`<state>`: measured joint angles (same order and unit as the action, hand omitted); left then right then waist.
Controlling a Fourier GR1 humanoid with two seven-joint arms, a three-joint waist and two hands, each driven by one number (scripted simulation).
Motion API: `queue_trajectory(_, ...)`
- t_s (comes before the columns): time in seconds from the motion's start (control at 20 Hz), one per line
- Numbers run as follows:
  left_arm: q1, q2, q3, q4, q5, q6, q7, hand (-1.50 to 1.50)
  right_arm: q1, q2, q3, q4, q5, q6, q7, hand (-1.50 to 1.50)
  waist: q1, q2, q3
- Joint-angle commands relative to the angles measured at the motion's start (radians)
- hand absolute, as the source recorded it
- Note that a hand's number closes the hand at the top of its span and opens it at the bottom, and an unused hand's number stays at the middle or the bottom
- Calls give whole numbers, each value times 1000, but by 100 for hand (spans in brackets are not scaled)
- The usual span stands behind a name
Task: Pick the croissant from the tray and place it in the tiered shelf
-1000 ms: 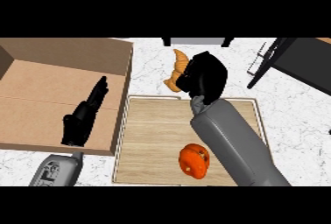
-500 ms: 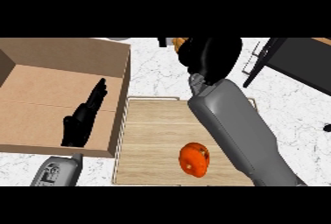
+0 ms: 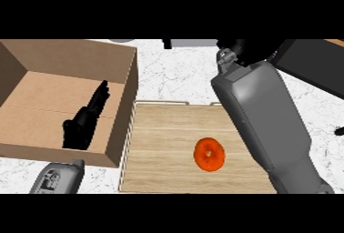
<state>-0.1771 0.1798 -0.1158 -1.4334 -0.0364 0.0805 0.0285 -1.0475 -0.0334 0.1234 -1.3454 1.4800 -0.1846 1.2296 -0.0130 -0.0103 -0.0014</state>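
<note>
The croissant shows nowhere in the head view. My right forearm (image 3: pixel 262 118) stretches across the wooden tray (image 3: pixel 161 136) toward the far right. Only a small black part of my right hand (image 3: pixel 243 47) shows at the picture's top edge, next to the dark tiered shelf (image 3: pixel 309 63). What it holds is hidden. My left hand (image 3: pixel 86 122) is open with straight fingers, resting over the cardboard box (image 3: pixel 74 57) at the left.
An orange-red round fruit (image 3: pixel 209 154) lies on the tray just left of my right forearm. The open cardboard box fills the left side. White marble counter (image 3: pixel 174 77) lies between the box, the tray and the shelf.
My right hand carried the croissant from beyond the tray's far edge toward the shelf until the croissant went out of view. The view shifted slightly. The left hand stayed where it was.
</note>
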Motion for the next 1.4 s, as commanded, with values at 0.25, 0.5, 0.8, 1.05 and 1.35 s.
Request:
queue_trajectory(0.25,28,-29,-40,-30,-30,7,3,0,-140,-85,-202,-16,73,220,77,150,12,4,1)
queue_trajectory(0.5,48,-26,-14,-18,-16,-3,-43,0,-122,-133,-247,-80,121,262,10,150,9,5,1)
queue_trajectory(0.8,41,-20,-9,-33,-20,-19,-11,0,-123,-193,-315,-41,142,265,-78,150,17,8,1)
queue_trajectory(1.05,23,-49,-13,-17,-44,5,-27,0,-166,-238,-316,69,177,244,-145,150,21,11,1)
queue_trajectory(1.35,9,-55,-17,-10,-62,0,2,0,-83,-301,-371,119,147,146,-219,150,19,11,1)
